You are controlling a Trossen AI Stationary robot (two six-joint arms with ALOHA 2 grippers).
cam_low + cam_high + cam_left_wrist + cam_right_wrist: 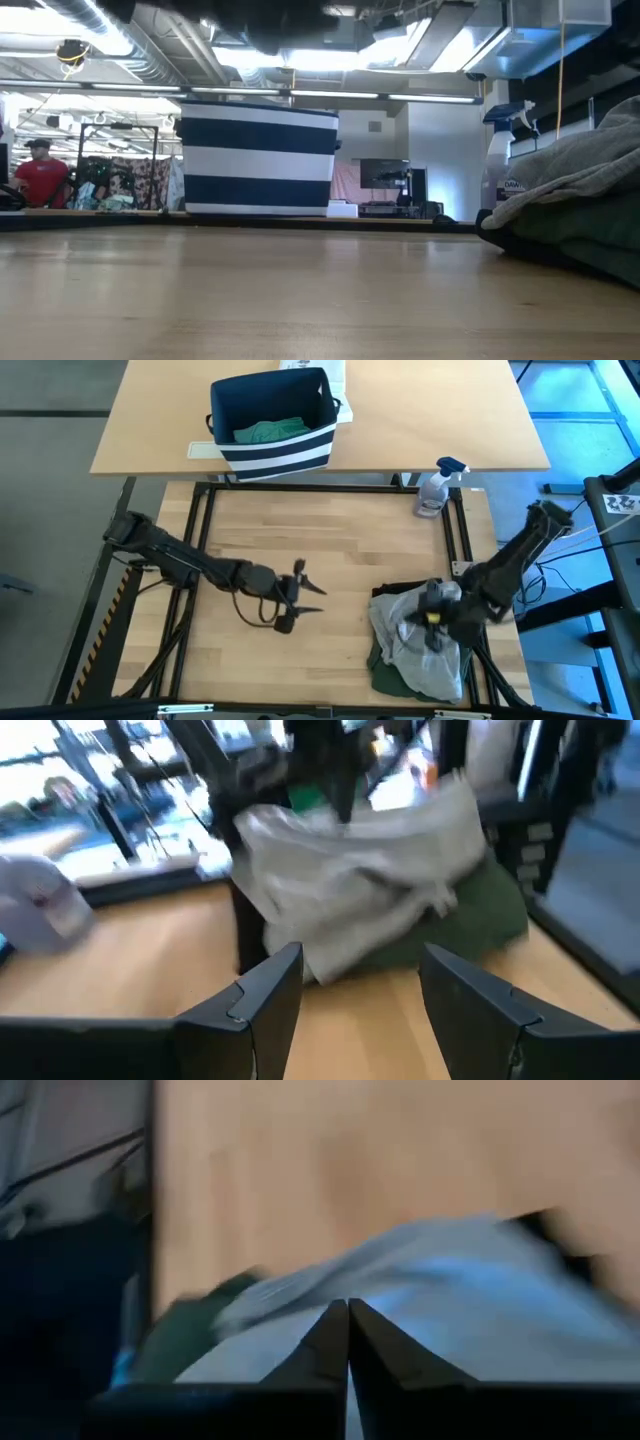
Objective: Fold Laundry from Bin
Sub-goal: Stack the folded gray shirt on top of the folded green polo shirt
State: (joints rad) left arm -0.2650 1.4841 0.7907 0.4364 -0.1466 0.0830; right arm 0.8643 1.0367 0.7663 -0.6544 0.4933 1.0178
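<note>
The laundry pile lies at the table's near right: a light grey garment point(425, 645) spread on a dark green one point(385, 670), with black cloth point(400, 592) at its far edge. The pile also shows in the low view point(575, 190) and the left wrist view point(360, 880). My right gripper point(432, 622) is over the grey garment with its fingers shut point(347, 1320). My left gripper point(308, 595) is open and empty point(360, 1010) above the table's middle, pointing at the pile. The striped navy bin point(270, 422) stands on the far table with teal-green cloth point(270, 431) inside. My right gripper's shut fingertips point(340, 1342) point down at the light grey garment point(440, 1290) near the pile's middle. They hold none of the cloth, but I cannot tell whether they touch it.
A spray bottle point(437, 488) stands at the table's far right corner. A black metal frame point(200, 540) runs along the table's edges. Bare wood lies between the left gripper and the far rail. A person in a red shirt point(40, 172) is far off in the room.
</note>
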